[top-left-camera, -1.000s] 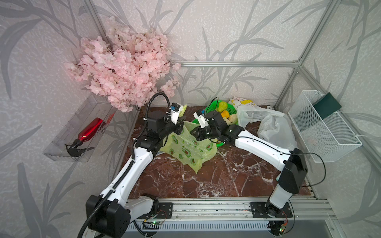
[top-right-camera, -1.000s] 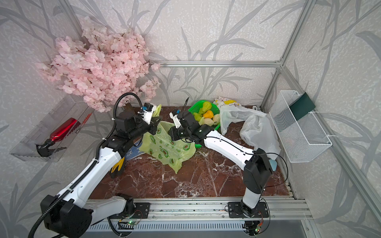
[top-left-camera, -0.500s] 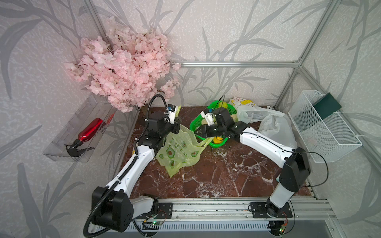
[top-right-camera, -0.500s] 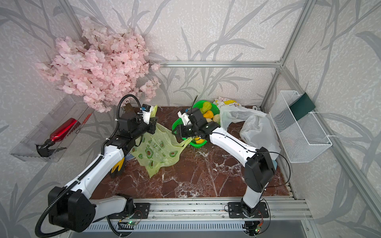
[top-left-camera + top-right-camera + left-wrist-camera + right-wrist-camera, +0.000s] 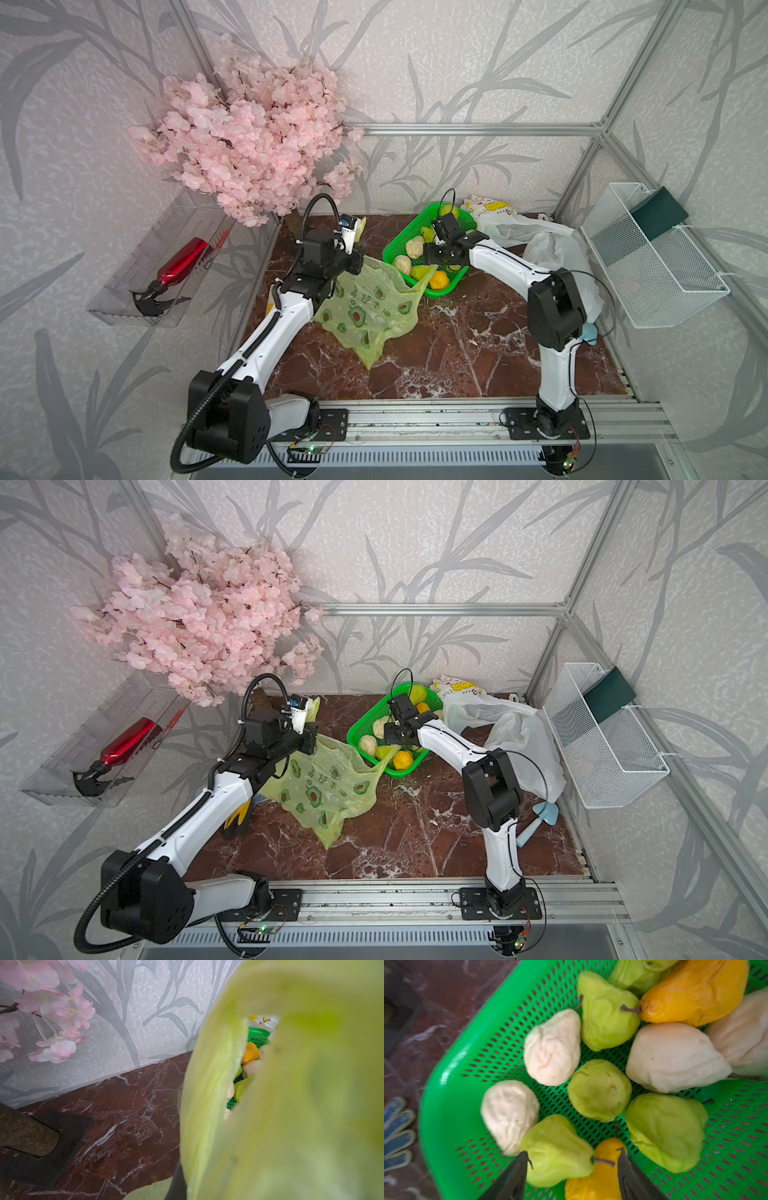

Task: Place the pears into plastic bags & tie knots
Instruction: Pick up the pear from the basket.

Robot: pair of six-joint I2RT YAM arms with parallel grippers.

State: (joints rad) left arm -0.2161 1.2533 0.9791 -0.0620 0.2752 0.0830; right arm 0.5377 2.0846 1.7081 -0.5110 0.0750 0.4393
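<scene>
Now, my left arm (image 5: pixel 274 332): stretched forward from the rail (image 5: pixel 415 415), wrist raised above the table (image 5: pixel 457 353)
My right arm (image 5: pixel 507 262): elbow high, forearm reaching over the green basket (image 5: pixel 409 226)
Yellow-green bag (image 5: pixel 370 307): hangs from my left gripper (image 5: pixel 359 259), clamped on its rim, tail on the table
Pears (image 5: pixel 600 1091): heaped in the basket
My right gripper (image 5: pixel 573 1155): jaws apart, just above a green pear (image 5: pixel 556 1155)
</scene>
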